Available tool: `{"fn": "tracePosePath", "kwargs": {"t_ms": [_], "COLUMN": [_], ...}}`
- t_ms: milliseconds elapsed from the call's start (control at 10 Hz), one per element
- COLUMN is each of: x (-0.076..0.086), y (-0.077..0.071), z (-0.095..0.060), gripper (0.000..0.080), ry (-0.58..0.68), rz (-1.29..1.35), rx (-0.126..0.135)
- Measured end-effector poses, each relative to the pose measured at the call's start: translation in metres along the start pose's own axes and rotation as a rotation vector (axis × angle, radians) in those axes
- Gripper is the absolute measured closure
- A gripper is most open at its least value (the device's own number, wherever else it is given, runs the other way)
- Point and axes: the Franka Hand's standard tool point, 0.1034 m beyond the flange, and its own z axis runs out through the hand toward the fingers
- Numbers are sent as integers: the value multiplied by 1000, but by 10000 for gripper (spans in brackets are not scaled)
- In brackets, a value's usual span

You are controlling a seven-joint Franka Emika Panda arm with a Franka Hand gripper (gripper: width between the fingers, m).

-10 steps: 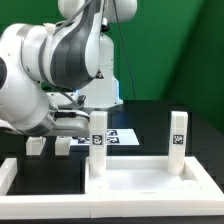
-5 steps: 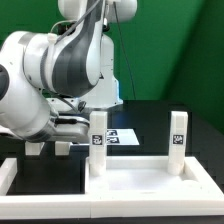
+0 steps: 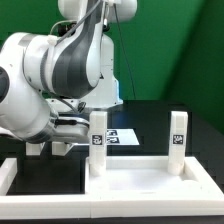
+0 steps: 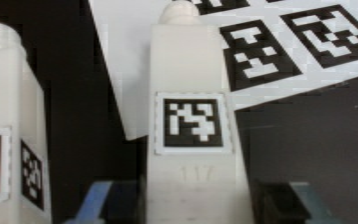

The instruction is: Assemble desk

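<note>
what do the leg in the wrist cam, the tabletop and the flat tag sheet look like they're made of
Leg: probably hard white plastic, matte with a slight sheen and softly rounded edges. Its tag looks like a printed sticker.
Tabletop: the same matte white, likely plastic, with a thick raised rim.
Marker board: a thin, flat white sheet with printed black tags. Whether it is paper, card or thin plastic cannot be told.

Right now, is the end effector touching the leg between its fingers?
Apart. The wrist view shows the leg sitting inside the open end effector, with a dark gap at each finger.
</note>
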Motion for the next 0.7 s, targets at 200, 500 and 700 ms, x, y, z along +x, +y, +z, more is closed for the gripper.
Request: {"fn": "tracePosePath", "kwargs": {"t_ms": [200, 500, 700], "x": [0, 0, 0], "y": [0, 0, 0], "z": [0, 0, 0], "gripper": [515, 515, 514], "ry": [0, 0, 0], "rz": [0, 0, 0], "rx": [0, 0, 0]}}
